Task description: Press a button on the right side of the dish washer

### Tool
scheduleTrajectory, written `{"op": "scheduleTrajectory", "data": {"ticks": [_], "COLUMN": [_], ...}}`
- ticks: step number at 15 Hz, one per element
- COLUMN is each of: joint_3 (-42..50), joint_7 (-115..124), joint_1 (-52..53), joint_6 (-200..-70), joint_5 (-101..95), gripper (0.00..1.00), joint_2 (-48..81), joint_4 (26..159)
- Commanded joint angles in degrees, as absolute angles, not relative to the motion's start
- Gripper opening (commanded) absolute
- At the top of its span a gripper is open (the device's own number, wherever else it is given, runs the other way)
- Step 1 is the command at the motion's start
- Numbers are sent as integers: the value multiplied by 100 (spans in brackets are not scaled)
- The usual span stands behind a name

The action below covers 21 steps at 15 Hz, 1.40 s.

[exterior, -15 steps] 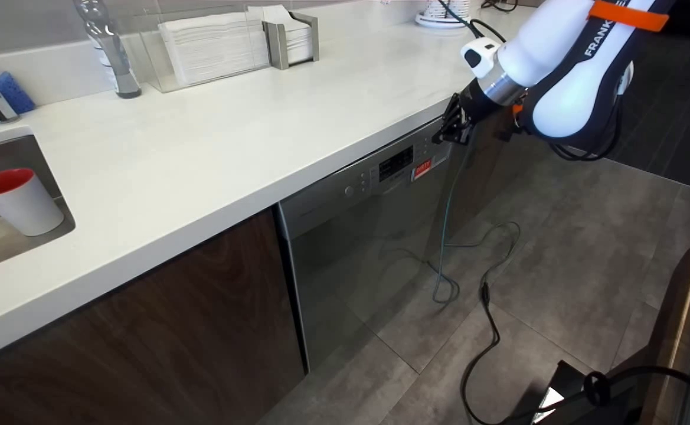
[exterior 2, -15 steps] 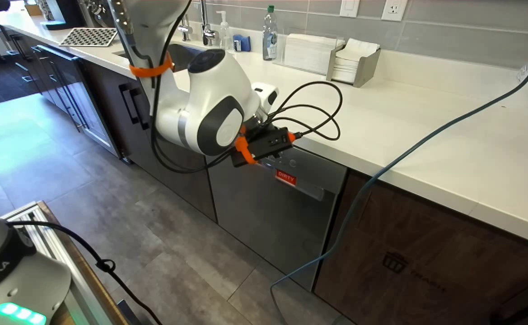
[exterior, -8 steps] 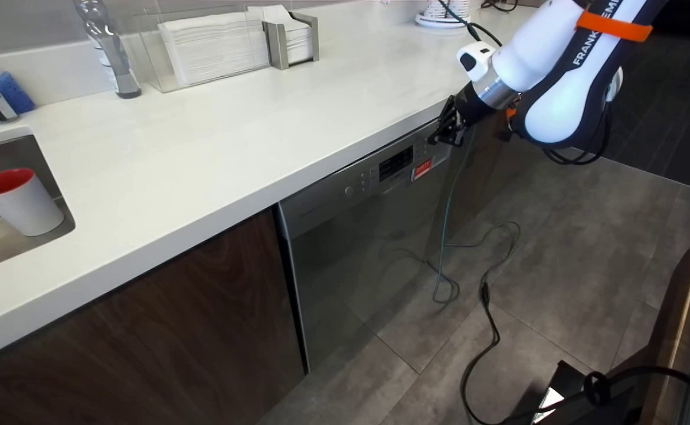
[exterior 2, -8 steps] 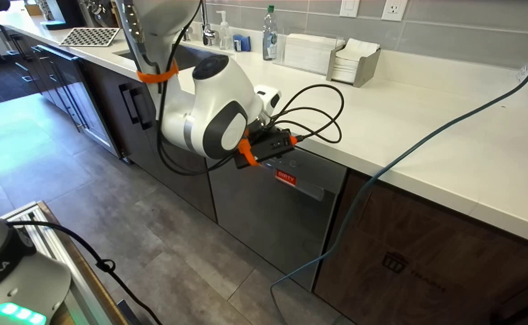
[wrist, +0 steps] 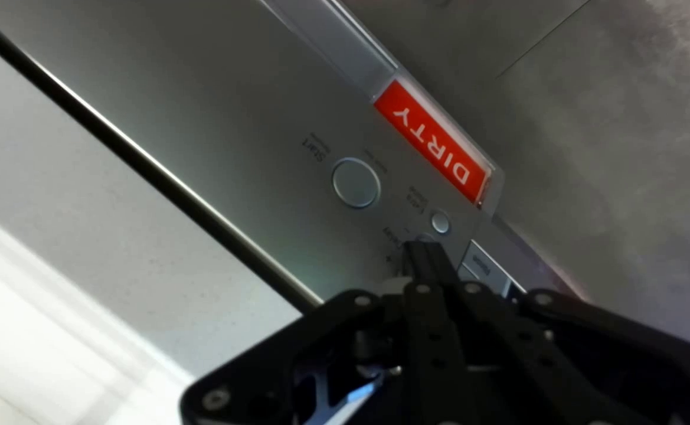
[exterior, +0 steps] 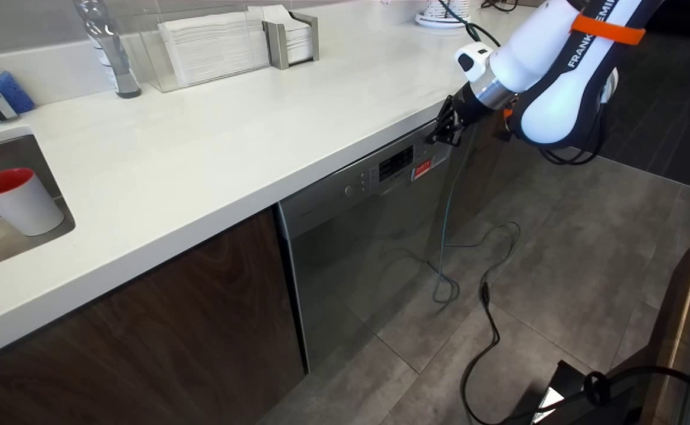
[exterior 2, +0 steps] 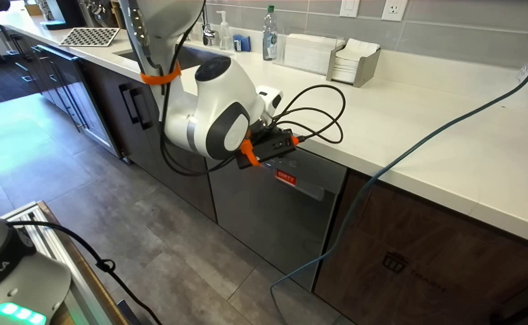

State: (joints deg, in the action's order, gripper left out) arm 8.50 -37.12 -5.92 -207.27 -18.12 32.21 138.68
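Wrist view: button [wrist: 424, 237] partly behind pincer [wrist: 424, 245].

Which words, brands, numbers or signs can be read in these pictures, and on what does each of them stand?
"DIRTY": red sign on the dish washer.
"Start": beside the large round button.
"FRANK", "EMI": robot arm, either side of the orange band.
"EMIKA": robot base.
"TRASH", faint, with a symbol: wooden cabinet door.
Too small or blurred to read surely: other panel labels, display, bottle label.
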Motion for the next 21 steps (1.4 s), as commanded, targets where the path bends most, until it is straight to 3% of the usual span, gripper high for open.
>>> {"op": "scheduleTrajectory", "data": {"ticks": [1, 21], "joint_3": [897, 714], "joint_7": [-3539, -3128], "joint_1": [-657, -881], "joint_6": [-20860, -20911], "joint_5": [-1990, -2226], "gripper": [0, 0], "joint_2": [3311, 3375], "joint_4": [13749, 13670]}}
